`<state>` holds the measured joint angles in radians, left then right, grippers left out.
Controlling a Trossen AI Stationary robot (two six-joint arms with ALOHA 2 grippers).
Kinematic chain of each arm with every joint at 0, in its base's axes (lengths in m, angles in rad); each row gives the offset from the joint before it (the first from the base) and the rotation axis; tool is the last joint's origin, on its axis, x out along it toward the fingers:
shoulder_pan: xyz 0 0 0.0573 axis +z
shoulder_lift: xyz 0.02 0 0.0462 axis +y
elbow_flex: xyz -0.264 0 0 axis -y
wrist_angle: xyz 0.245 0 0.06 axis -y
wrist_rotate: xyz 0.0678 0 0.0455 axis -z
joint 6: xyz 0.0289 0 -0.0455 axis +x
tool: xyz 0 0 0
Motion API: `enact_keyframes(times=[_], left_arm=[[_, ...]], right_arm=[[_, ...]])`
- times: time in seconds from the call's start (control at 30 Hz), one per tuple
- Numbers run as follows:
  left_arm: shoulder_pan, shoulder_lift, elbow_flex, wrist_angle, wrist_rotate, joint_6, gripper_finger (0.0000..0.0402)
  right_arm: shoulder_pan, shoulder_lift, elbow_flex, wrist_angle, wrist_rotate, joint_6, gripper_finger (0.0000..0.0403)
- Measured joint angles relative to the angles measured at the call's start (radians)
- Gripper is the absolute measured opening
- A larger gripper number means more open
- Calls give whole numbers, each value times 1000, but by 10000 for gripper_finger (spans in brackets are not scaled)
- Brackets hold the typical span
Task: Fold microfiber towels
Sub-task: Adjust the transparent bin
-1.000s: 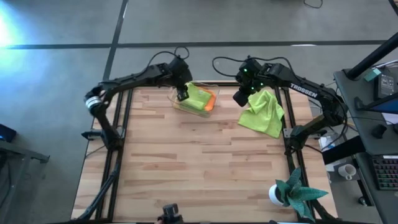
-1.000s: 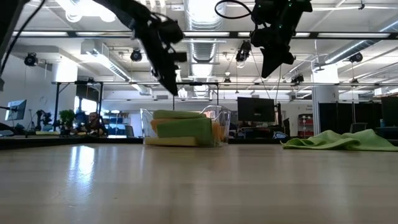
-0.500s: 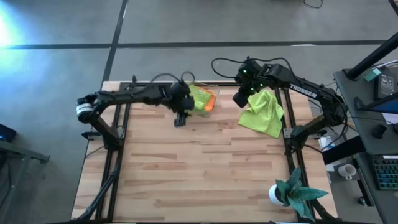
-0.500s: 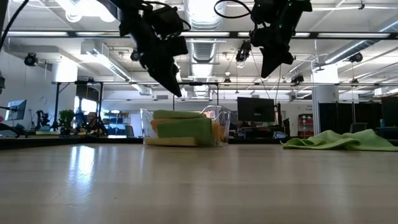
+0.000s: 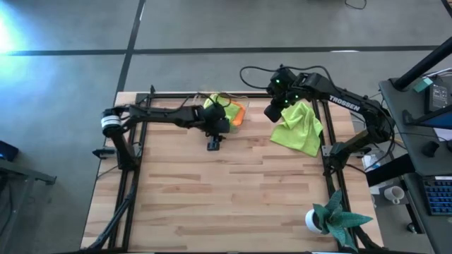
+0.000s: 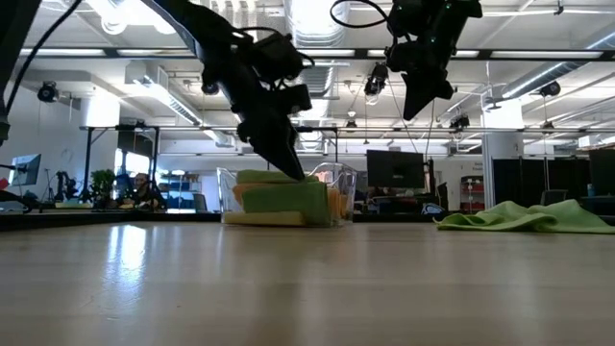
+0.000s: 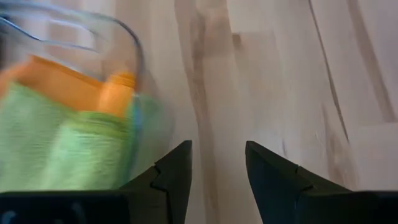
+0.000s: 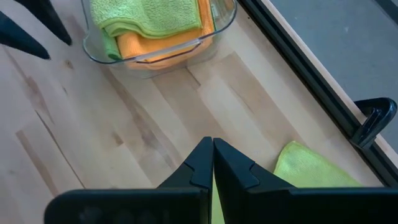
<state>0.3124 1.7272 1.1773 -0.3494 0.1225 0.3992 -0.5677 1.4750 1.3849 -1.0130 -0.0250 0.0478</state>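
A clear plastic bin (image 5: 229,113) at the table's far middle holds folded microfiber towels, lime green (image 8: 149,15) on top of orange (image 8: 161,43). Another lime green towel (image 5: 300,127) lies crumpled on the table at the far right. My left gripper (image 5: 213,144) hangs open over bare wood just on the near side of the bin (image 7: 118,56), slanting down, nothing between its fingers. My right gripper (image 5: 272,113) is shut and empty, held high between the bin and the loose towel (image 8: 311,171).
A teal spiky plant in a white pot (image 5: 328,219) stands at the near right corner. Bare wooden tabletop (image 5: 226,190) stretches across the middle and near side. A black frame rail (image 8: 311,68) runs along the far edge.
My left gripper has swung from above the bin toward the table's near edge and a little right, sinking lower and tipping, and now hangs beside the bin's near wall. It has stayed open. The towels and bin have not moved.
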Motion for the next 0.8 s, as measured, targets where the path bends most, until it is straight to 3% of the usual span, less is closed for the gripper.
enact_keyframes(times=[0.13,0.4,0.8], left_arm=[[-2,50,22,9,-7,0,134],[2,82,24,119,-157,0,134],[13,146,24,268,-248,-2,134]], right_arm=[[5,0,-1,0,0,2,9],[11,0,-8,0,0,1,9],[11,0,-9,-1,0,4,9]])
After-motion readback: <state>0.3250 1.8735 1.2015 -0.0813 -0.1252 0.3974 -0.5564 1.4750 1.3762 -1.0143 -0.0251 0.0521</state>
